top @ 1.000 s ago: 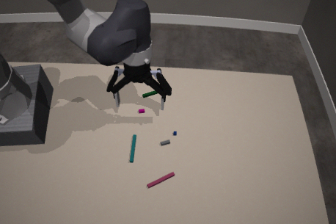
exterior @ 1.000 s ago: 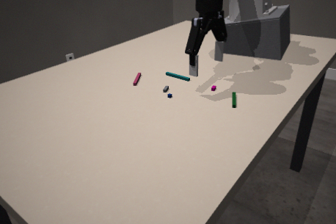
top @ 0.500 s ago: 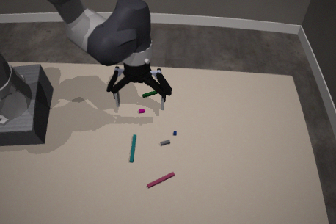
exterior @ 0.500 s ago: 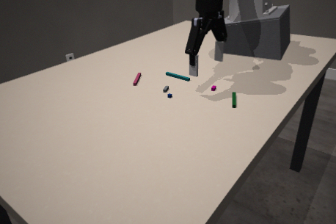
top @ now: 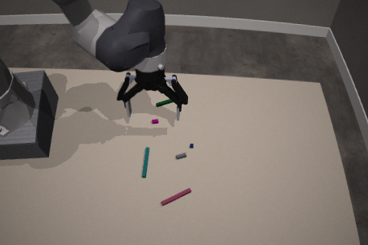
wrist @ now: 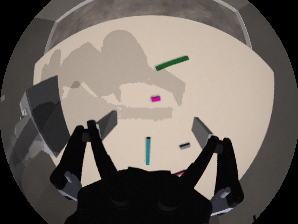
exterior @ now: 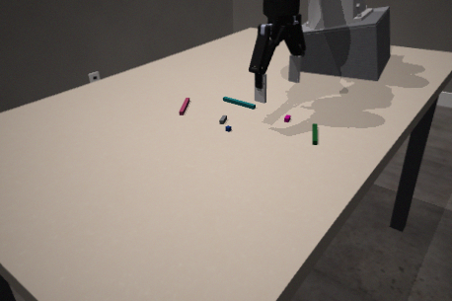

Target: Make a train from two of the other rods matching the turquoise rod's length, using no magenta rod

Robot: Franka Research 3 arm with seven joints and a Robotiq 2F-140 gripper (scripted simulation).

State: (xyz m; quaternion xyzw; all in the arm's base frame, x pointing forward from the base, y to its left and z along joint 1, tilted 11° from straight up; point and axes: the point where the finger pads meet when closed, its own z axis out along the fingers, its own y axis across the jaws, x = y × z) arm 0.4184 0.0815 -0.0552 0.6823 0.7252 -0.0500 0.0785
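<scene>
My gripper (top: pixel 153 117) (exterior: pixel 277 87) (wrist: pixel 155 120) is open and empty, above the table. The turquoise rod (top: pixel 145 162) (exterior: pixel 239 103) (wrist: pixel 148 151) lies flat. The pink rod (top: pixel 176 197) (exterior: pixel 185 106) (wrist: pixel 180 174) lies apart from it; in the wrist view it is mostly hidden. The blue rod (top: pixel 191 145) (exterior: pixel 228 128) lies near the grey rod (top: pixel 181 156) (exterior: pixel 223 119) (wrist: pixel 185 146), not touching it. The magenta rod (top: pixel 155 121) (exterior: pixel 287 118) (wrist: pixel 156 99) lies alone. The green rod (top: pixel 164 103) (exterior: pixel 315 134) (wrist: pixel 172 63) is partly hidden by a finger in the top view. No rods touch.
The arm's dark base block (top: pixel 45 117) (exterior: pixel 345 50) (wrist: pixel 44 115) stands on the table (top: pixel 261 161) (exterior: pixel 148 198) (wrist: pixel 230 90). The table's edge runs beyond the green rod. The arm's shadow falls around the magenta rod.
</scene>
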